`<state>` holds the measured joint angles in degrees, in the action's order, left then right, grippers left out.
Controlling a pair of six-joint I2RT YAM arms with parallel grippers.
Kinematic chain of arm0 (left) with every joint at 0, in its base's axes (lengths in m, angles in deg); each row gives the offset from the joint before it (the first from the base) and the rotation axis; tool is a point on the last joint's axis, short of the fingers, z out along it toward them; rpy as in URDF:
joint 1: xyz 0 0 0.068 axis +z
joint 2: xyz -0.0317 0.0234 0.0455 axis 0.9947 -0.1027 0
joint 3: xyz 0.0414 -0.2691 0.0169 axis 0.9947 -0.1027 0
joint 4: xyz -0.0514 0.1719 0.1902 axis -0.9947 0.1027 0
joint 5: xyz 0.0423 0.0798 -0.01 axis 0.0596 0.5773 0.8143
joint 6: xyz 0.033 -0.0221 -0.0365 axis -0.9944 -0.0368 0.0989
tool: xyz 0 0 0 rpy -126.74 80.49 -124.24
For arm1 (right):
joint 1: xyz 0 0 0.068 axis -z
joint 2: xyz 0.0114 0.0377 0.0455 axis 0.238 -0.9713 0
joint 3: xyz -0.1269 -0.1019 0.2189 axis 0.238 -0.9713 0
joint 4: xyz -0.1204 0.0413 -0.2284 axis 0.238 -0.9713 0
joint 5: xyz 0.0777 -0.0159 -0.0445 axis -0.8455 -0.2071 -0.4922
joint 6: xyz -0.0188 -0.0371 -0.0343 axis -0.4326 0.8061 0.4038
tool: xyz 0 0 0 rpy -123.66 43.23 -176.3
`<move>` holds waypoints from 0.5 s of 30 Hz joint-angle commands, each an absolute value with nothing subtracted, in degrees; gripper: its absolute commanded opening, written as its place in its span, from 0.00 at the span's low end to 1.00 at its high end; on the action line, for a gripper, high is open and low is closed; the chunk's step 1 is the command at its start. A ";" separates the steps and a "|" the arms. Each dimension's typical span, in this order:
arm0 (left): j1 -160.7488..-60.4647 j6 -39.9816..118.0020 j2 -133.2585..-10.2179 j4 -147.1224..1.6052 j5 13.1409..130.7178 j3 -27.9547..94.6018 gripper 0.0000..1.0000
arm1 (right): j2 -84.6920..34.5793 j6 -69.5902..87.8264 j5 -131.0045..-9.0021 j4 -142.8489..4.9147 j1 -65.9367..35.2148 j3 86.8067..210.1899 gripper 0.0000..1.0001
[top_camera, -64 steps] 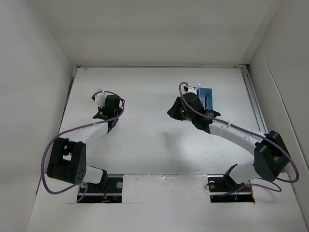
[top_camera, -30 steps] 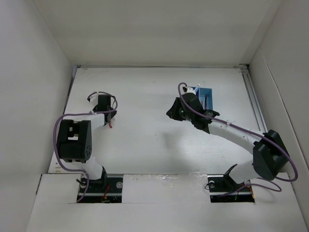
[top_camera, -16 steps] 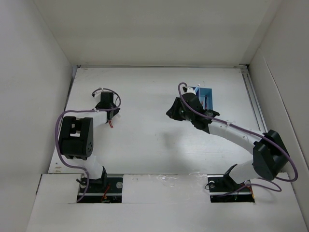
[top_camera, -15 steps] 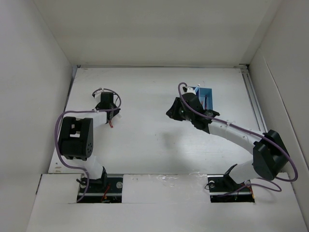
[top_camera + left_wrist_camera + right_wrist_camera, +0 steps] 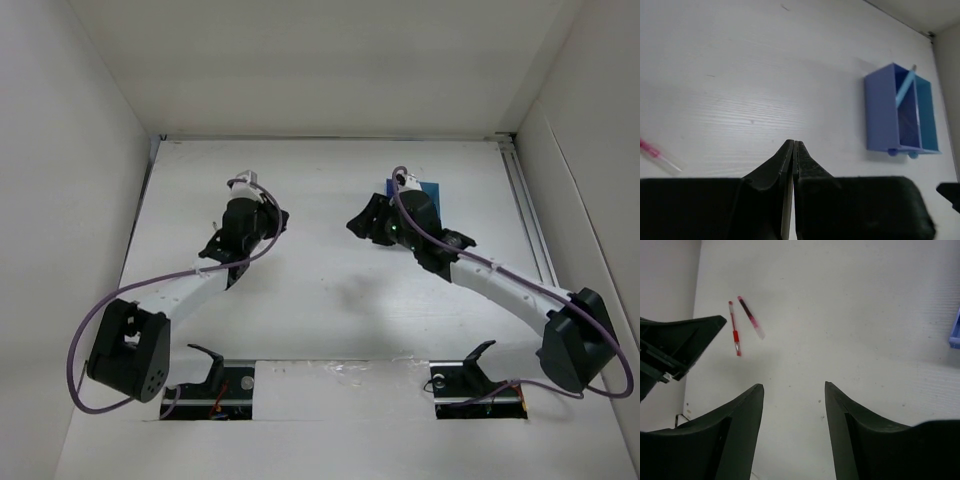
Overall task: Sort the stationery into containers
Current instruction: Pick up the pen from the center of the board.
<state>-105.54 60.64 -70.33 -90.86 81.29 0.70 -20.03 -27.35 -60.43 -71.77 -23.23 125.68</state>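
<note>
Two thin red-and-white pens (image 5: 734,330) (image 5: 750,317) lie side by side on the white table at the left; one pen's end (image 5: 654,153) shows in the left wrist view. The blue compartment box (image 5: 900,112) stands at the back right with a light blue pen (image 5: 905,86) leaning in it. In the top view my right arm partly covers the box (image 5: 430,190). My left gripper (image 5: 794,143) is shut, with nothing seen in it, right of the pens. My right gripper (image 5: 792,385) is open and empty over bare table, left of the box. Other stationery is out of view.
White walls close in the table (image 5: 320,290) on the left, back and right. A metal rail (image 5: 528,215) runs along the right edge. The two arm bases (image 5: 210,385) (image 5: 480,385) sit at the near edge. My left gripper's fingers (image 5: 690,337) show at the left of the right wrist view.
My left arm has swung from the left side toward the table's middle, and its jaws have closed. My right gripper has opened wide and shifted slightly right.
</note>
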 commanded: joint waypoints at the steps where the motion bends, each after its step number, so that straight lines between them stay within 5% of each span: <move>1: -107.31 58.90 -68.67 -96.23 75.99 -2.54 0.00 | -17.80 -26.78 -65.34 -66.35 -22.53 124.81 0.58; 7: -107.31 62.13 -69.97 -81.34 89.83 0.00 0.02 | -20.79 -26.78 -68.60 -65.73 -22.01 125.42 0.59; 10: -106.61 63.03 -72.35 -77.34 95.21 1.67 0.27 | -21.93 -26.78 -68.60 -65.73 -22.01 125.42 0.59; 15: -106.61 65.92 -76.57 -76.11 97.15 2.19 0.47 | -21.93 -26.78 -68.08 -66.35 -22.01 126.04 0.59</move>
<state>-106.72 63.72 -74.85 -79.26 93.27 -0.43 -22.10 -27.35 -67.55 -69.21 -22.24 124.72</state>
